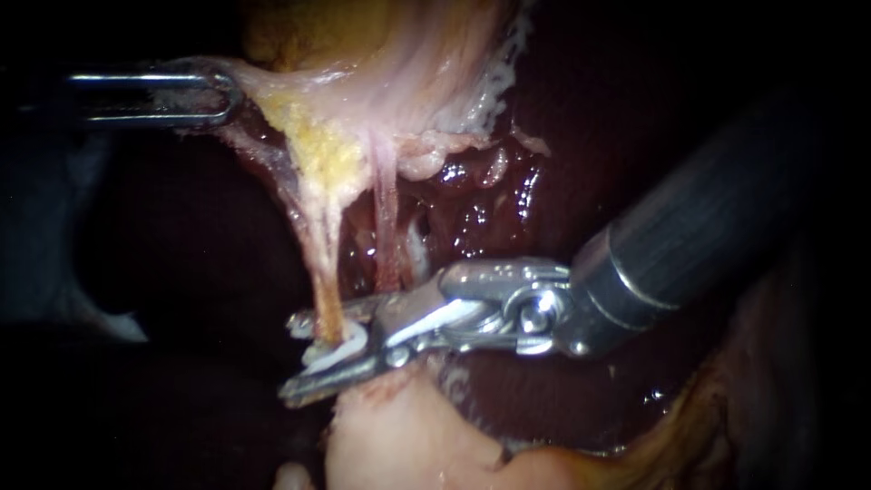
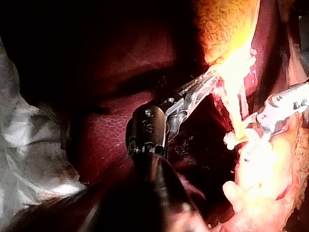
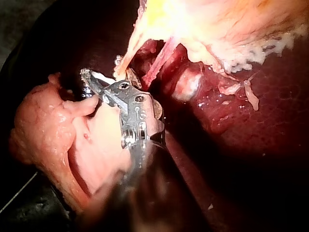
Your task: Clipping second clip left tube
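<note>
My right instrument [image 1: 313,356] comes in from the right, its jaws holding a white clip [image 1: 343,349] around the lower end of the left tube [image 1: 322,245], a yellowish strand. The pink right tube [image 1: 386,213] runs just beside it, outside the jaws. At the upper left, my left instrument [image 1: 220,95] is shut on the edge of the pale gallbladder tissue [image 1: 390,63] and holds it stretched. The left wrist view shows its jaws [image 2: 208,79] in bright tissue. In the right wrist view the clip jaws [image 3: 96,79] meet the tube [image 3: 126,58].
Dark red liver [image 1: 508,200] lies behind and to the right of the tubes. A pale fleshy lump [image 1: 390,436] sits directly under the right instrument's jaws. A white cloth [image 2: 29,145] lies beside the liver in the left wrist view.
</note>
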Motion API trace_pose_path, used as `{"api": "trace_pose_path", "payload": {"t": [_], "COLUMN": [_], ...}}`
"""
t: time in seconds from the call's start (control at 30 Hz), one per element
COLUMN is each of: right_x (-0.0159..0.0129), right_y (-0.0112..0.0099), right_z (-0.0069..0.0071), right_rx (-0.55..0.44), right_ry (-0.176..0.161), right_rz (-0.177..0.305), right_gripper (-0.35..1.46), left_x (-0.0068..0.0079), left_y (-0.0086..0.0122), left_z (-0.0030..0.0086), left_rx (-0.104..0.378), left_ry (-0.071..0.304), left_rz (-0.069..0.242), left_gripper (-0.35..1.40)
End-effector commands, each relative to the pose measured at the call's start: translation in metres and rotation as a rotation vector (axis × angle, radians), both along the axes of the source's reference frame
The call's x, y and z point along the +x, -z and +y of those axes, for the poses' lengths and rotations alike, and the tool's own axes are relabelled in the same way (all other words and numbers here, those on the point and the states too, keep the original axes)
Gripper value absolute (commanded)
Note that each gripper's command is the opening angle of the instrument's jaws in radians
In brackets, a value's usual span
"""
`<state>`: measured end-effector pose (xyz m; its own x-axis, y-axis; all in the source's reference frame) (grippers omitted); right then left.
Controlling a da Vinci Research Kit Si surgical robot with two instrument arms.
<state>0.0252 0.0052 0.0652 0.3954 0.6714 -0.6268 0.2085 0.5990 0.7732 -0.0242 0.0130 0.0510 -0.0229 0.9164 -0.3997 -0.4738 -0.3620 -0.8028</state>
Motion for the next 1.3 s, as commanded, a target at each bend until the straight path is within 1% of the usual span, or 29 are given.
{"api": "trace_pose_path", "payload": {"t": [0.03, 0.2, 0.3, 0.43, 0.53, 0.6, 0.7, 0.87, 0.93, 1.03, 1.1, 1.2, 1.3], "right_x": [0.0001, 0.0007, 0.0011, 0.0015, 0.0015, 0.0014, 0.0013, 0.0010, 0.0009, 0.0008, 0.0007, 0.0005, 0.0004], "right_y": [0.0004, 0.0019, 0.0025, 0.0028, 0.0027, 0.0025, 0.0022, 0.0018, 0.0018, 0.0018, 0.0018, 0.0017, 0.0016], "right_z": [-0.0002, -0.0010, -0.0015, -0.0017, -0.0016, -0.0015, -0.0012, -0.0009, -0.0009, -0.0010, -0.0011, -0.0011, -0.0011], "right_rx": [-0.001, 0.010, 0.023, 0.023, 0.024, 0.021, 0.024, 0.021, 0.043, 0.075, 0.091, 0.090, 0.087], "right_ry": [0.006, 0.022, 0.026, 0.028, 0.029, 0.019, 0.010, 0.002, 0.000, -0.002, -0.003, -0.005, 0.005], "right_rz": [0.008, 0.039, 0.049, 0.050, 0.051, 0.045, 0.038, 0.033, 0.025, 0.013, 0.006, 0.005, -0.006], "right_gripper": [0.48, 0.46, 0.45, 0.44, 0.40, 0.35, 0.23, -0.02, -0.19, -0.35, -0.35, -0.35, -0.35], "left_x": [0.0000, 0.0000, 0.0000, 0.0000, 0.0000, 0.0000, 0.0000, 0.0000, 0.0000, 0.0000, 0.0000, 0.0000, 0.0000], "left_y": [0.0000, 0.0000, 0.0000, 0.0000, 0.0000, 0.0000, 0.0000, -0.0001, -0.0001, -0.0001, -0.0001, -0.0001, -0.0001], "left_z": [0.0000, 0.0000, 0.0000, 0.0000, 0.0000, 0.0000, 0.0000, 0.0001, 0.0001, 0.0001, 0.0001, 0.0001, 0.0001], "left_rx": [0.000, 0.000, 0.000, 0.000, 0.000, 0.000, 0.000, 0.000, 0.000, 0.000, 0.000, 0.000, 0.000], "left_ry": [0.000, 0.000, 0.000, 0.000, 0.000, 0.000, 0.000, 0.000, 0.000, 0.000, 0.000, 0.000, 0.000], "left_rz": [0.000, 0.000, 0.000, 0.000, 0.000, 0.000, 0.000, 0.000, 0.000, 0.000, 0.000, 0.000, 0.000], "left_gripper": [-0.35, -0.35, -0.35, -0.35, -0.35, -0.35, -0.35, -0.35, -0.35, -0.35, -0.35, -0.35, -0.35]}}
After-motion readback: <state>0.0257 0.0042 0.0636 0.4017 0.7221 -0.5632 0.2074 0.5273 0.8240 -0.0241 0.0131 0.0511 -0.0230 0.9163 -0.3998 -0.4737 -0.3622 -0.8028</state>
